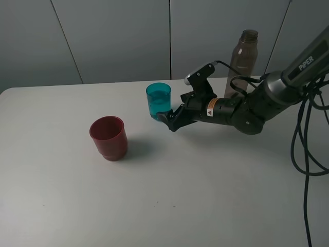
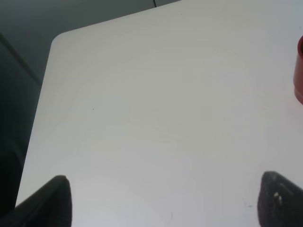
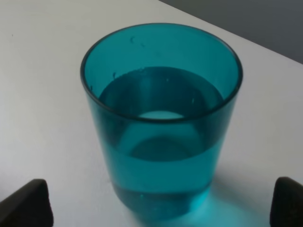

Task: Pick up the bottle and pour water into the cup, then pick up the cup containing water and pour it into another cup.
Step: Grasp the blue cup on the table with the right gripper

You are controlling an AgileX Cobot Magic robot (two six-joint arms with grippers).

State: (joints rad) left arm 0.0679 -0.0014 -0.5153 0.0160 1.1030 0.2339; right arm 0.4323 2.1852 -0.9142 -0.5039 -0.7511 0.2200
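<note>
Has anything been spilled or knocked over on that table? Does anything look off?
Nothing stands out. The teal cup, holding water, the red cup and the bottle all stand upright, and I see no puddle on the table.

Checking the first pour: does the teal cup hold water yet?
Yes, partly full: the right wrist view shows a waterline roughly halfway up the upright teal cup.

This looks like a robotics lab test bench: a plain white table (image 1: 205, 206) against grey wall panels (image 1: 118, 36), a black arm (image 1: 267, 98) marked PIPER trailing loose cables (image 1: 303, 149), with a bottle (image 1: 245, 51), a teal cup (image 1: 158, 100) and a red cup (image 1: 108, 138) as props.
</note>
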